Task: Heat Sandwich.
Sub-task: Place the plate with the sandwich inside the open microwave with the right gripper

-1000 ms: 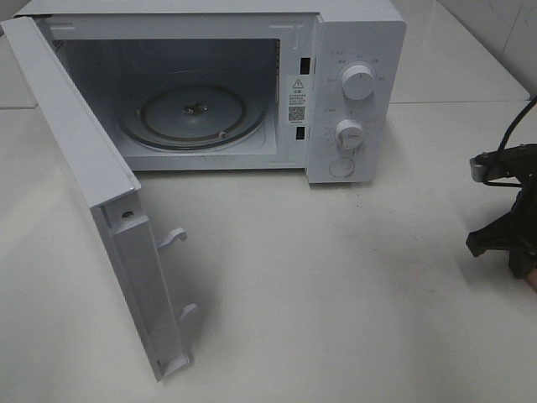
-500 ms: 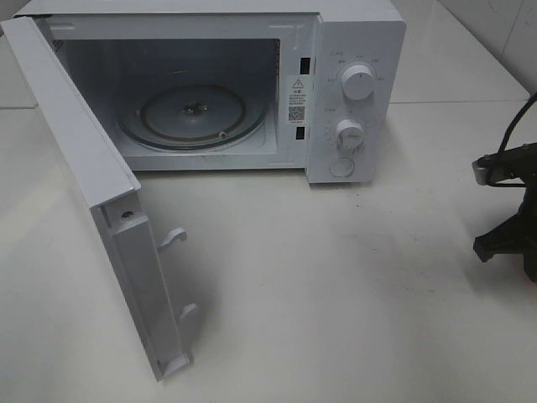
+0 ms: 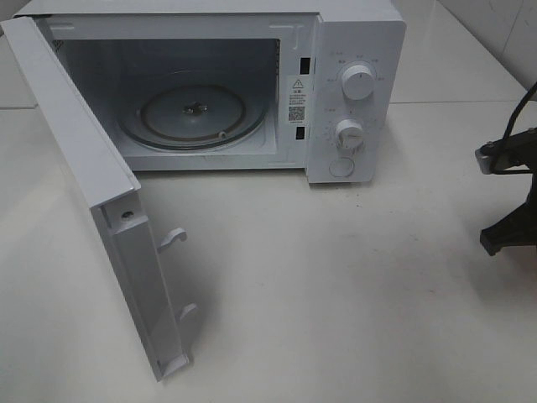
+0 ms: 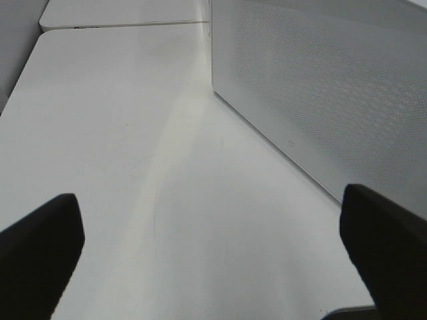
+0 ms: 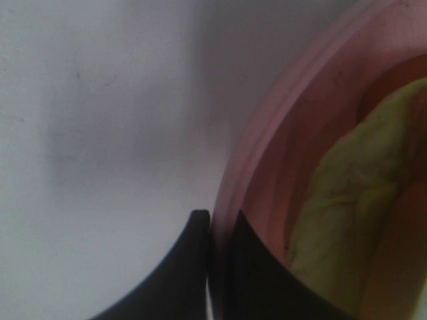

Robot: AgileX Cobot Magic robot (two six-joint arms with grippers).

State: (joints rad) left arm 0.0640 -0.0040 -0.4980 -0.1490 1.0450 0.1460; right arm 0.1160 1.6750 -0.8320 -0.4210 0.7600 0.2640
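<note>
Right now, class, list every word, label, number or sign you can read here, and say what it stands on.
No text is legible.
Warning sticker on the microwave frame: triangle sign, print too small.
QR code beneath it: unreadable.
Markings around the upper dial and lower dial: too small.

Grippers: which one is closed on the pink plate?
The right gripper: its jaws pinch the rim of the pink plate carrying the sandwich. The left gripper stands wide open, holding nothing.
</note>
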